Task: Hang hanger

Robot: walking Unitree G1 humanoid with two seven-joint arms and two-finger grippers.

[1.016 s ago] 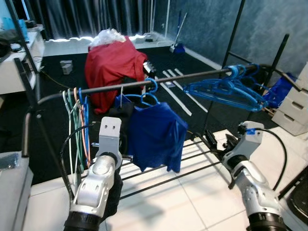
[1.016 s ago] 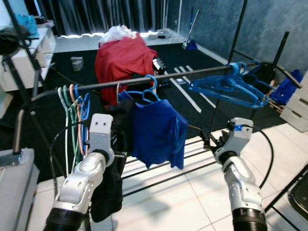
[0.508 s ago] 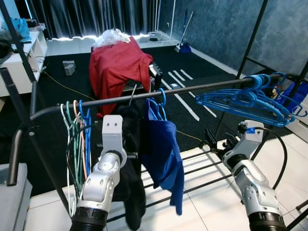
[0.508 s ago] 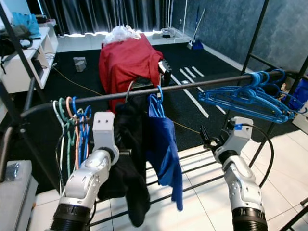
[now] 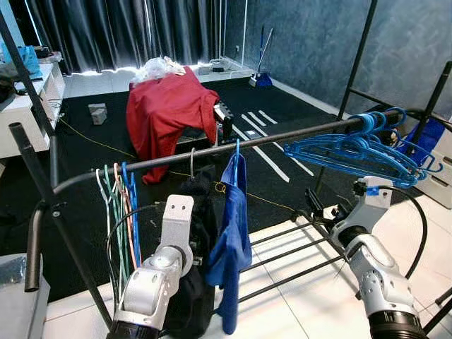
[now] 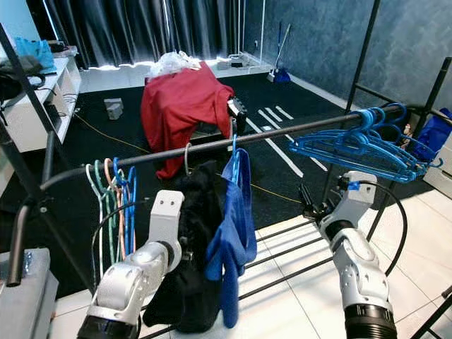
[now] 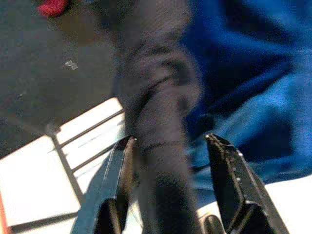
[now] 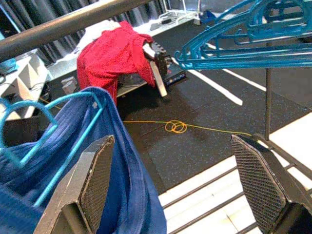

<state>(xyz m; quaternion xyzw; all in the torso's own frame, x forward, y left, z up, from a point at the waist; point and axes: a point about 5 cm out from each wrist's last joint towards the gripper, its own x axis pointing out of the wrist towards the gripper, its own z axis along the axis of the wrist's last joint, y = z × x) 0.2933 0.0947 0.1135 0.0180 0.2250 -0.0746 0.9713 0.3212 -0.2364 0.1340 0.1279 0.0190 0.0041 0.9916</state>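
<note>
While the blue garment (image 5: 232,240) hangs from the rack's dark rail (image 5: 282,137) on its blue hanger (image 5: 236,150), the task's thing looks as good as placed: the hook sits over the rail, between a metal-hooked hanger carrying a black garment (image 6: 191,247) and a bunch of empty blue hangers (image 5: 353,150) farther toward the robot's right.

Seen from its wrist, the left hand (image 7: 170,190) has its fingers (image 7: 117,175) spread on either side of a fold of the black garment, with the blue cloth just beside; I cannot tell whether they touch the cloth. The right hand (image 8: 175,190) is also spread, holding nothing, and looks up past the blue cloth at the rail.

To finish the step well, I would judge that both hands should come away low and straight, without snagging either garment, so the hook is not dragged along or off the rail. A check that the hook is fully over the rail would be wise, since the blue garment hangs edge-on and somewhat bunched.

A cluster of thin coloured hangers (image 5: 120,205) hangs at the rail's left end. Below are the rack's lower bars over a white tiled floor (image 5: 296,296), which gives way to dark carpet (image 5: 92,155). Farther off stands something draped in a red cloth (image 5: 166,106), with dark curtains (image 5: 127,32) behind, a white desk (image 5: 21,113) to the left and a blue-grey wall (image 5: 311,42) to the right.
</note>
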